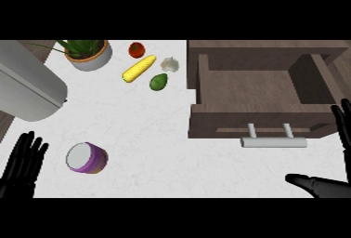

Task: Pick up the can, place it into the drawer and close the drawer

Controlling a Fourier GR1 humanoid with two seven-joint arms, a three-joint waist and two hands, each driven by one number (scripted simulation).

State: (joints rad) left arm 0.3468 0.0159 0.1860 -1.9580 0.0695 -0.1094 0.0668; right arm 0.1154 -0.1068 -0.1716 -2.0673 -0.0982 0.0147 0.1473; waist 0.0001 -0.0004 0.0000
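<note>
A purple can (87,158) with a white top lies on the white counter (165,135) at the lower left. My left hand (22,165) rests open beside it at the left edge, fingers up, a short gap from the can. The brown drawer (257,90) stands pulled open at the upper right, empty inside, its silver handle (273,142) facing me. My right hand (328,183) shows at the right edge, open, thumb pointing left below the handle and its fingers (341,123) up beside the drawer's front.
At the back stand a potted plant (87,53), a tomato (136,49), a yellow corn cob (139,68), a garlic bulb (170,64) and an avocado (159,82). A large grey cylinder (27,88) fills the upper left.
</note>
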